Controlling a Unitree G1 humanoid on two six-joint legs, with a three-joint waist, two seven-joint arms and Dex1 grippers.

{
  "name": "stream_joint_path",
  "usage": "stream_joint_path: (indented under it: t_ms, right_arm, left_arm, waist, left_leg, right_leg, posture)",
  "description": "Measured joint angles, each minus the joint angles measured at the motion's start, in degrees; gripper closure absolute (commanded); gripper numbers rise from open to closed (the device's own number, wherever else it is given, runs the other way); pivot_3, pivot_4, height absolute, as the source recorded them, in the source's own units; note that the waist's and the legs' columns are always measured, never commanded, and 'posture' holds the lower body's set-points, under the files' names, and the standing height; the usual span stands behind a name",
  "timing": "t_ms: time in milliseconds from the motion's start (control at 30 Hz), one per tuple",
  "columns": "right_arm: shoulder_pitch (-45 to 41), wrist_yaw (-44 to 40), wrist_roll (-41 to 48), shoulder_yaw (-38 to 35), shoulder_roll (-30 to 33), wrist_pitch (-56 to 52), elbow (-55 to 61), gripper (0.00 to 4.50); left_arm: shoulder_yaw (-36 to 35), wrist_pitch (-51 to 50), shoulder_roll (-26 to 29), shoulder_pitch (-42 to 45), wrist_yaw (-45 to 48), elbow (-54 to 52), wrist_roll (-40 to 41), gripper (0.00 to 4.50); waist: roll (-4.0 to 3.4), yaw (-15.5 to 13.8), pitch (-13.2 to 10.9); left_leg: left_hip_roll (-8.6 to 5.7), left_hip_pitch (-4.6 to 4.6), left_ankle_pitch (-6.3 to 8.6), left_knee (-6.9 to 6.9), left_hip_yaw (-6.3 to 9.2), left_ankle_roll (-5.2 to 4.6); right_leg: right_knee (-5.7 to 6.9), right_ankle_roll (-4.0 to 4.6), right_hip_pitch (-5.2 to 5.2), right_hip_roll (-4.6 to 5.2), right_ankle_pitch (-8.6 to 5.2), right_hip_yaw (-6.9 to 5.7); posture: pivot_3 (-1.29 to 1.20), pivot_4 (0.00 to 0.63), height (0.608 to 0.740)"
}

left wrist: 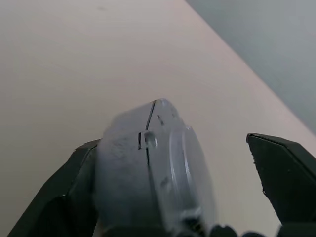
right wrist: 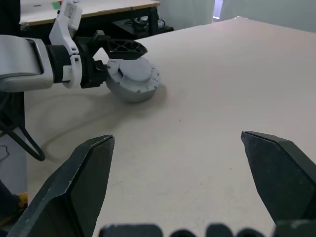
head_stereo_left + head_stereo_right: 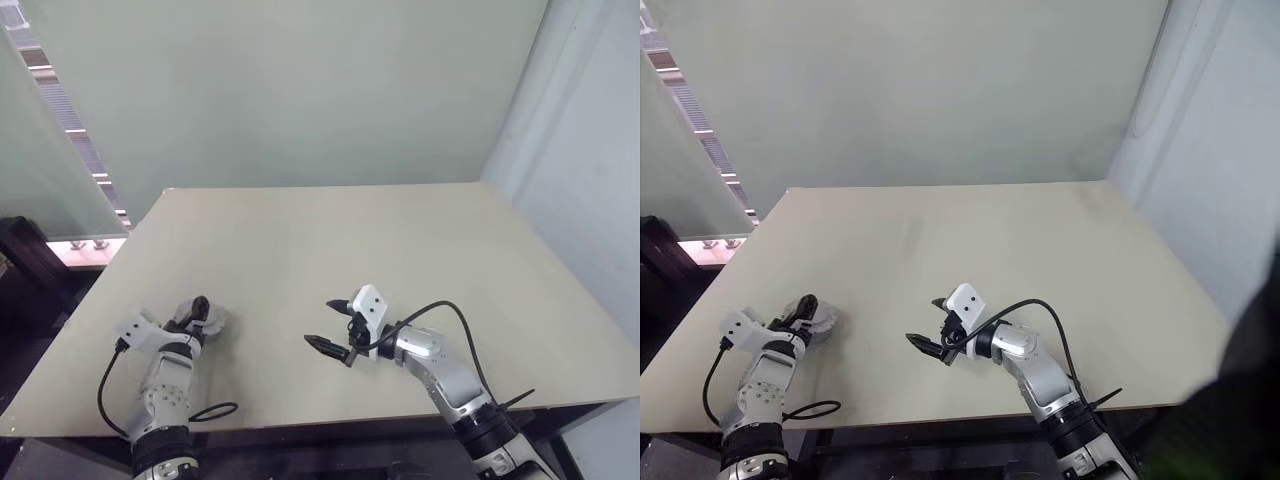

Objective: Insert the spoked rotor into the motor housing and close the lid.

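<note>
Housing (image 2: 132,79) with its lid (image 2: 134,69) on top sits on the table (image 3: 330,250) at the near left, between the fingers of the left gripper (image 3: 203,311). Those jaws stand released: one finger (image 1: 59,197) lies against the housing's side, the other (image 1: 286,177) stands apart from it. The right gripper (image 3: 333,324) hovers near the table's middle front, jaws wide apart and holding nothing, well to the right of the housing.

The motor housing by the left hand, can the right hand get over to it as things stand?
Probably yes. The motor housing sits on the table between the left hand's open fingers. The right hand hangs open beside it with bare tabletop between, though the left hand crowds the housing's far side.
</note>
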State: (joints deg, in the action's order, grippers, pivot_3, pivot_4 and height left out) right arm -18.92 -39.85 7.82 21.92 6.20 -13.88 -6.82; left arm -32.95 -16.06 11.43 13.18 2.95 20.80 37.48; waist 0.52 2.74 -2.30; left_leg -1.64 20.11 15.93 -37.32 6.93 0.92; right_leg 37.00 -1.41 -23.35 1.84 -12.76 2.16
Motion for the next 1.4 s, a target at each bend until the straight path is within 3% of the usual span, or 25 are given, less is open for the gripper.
stream_joint_path:
  t_ms: [233, 400, 600, 800, 1033, 1400]
  right_arm:
    - [-0.1, 0.0, -0.2, -0.1, -0.2, 0.0, -1.3, 0.0]
    - [-0.2, 0.3, -0.4, -0.4, -0.5, 0.2, -2.1, 0.0]
    - [-0.7, 1.3, -0.3, -2.5, -0.6, 0.3, -3.5, 0.0]
    - [-1.3, 4.4, 0.6, -8.2, 0.9, -2.3, -3.1, 0.0]
    - [0.8, 7.0, 1.3, -14.2, 5.8, -6.8, 1.7, 0.0]
    - [6.5, 10.2, 1.9, -16.5, 6.5, -10.6, 7.5, 0.0]
  left_arm:
    - [2.6, 4.3, 1.6, -5.0, -4.6, -6.5, -9.9, 0.03]
    - [2.7, 7.0, 2.4, -8.6, -4.3, -12.9, -12.2, 0.03]
    - [8.6, 5.1, 6.1, -13.0, 6.9, -22.5, -11.5, 0.03]
    - [23.7, -3.8, 13.0, -13.2, 22.0, -33.7, -10.0, 0.03]
    - [31.6, -8.5, 15.3, -9.6, 29.7, -34.1, -10.5, 0.03]
    - [32.7, -8.8, 15.3, -10.4, 33.3, -30.2, -13.1, 0.03]
  waist:
    - [0.01, 0.0, 0.0]
    - [0.0, -0.1, 0.0]
    - [-0.01, -0.3, 0.0]
    - [-0.1, 0.1, 0.0]
    - [-0.21, 0.1, -0.1]
    - [-0.31, 0.1, -0.1]
  left_leg:
    - [0.03, -0.07, -0.01, 0.0, -0.03, 0.01]
    - [0.03, -0.14, -0.02, 0.01, -0.05, 0.02]
    - [0.02, -0.15, -0.03, -0.03, -0.1, 0.02]
    - [0.03, -0.24, -0.03, -0.02, -0.19, 0.0]
    - [0.19, -0.28, -0.03, 0.07, -0.2, -0.01]
    - [0.18, -0.31, -0.03, 0.03, -0.28, -0.02]
  right_leg:
    - [0.02, 0.01, 0.03, -0.01, 0.04, 0.03]
    - [0.03, 0.02, 0.11, -0.01, 0.05, 0.02]
    - [0.05, 0.02, 0.15, -0.02, 0.05, 0.0]
    - [0.09, 0.02, 0.19, -0.07, 0.05, 0.08]
    - [0.1, 0.02, 0.15, -0.23, 0.05, 0.1]
    - [0.1, 0.02, 0.2, -0.21, 0.04, 0.17]
  posture:
    - [0.0, 0.0, 0.74]
    - [0.0, 0.0, 0.74]
    - [0.0, 0.0, 0.74]
    - [0.0, 0.0, 0.74]
    - [0.0, 0.0, 0.74]
    - [0.0, 0.0, 0.74]
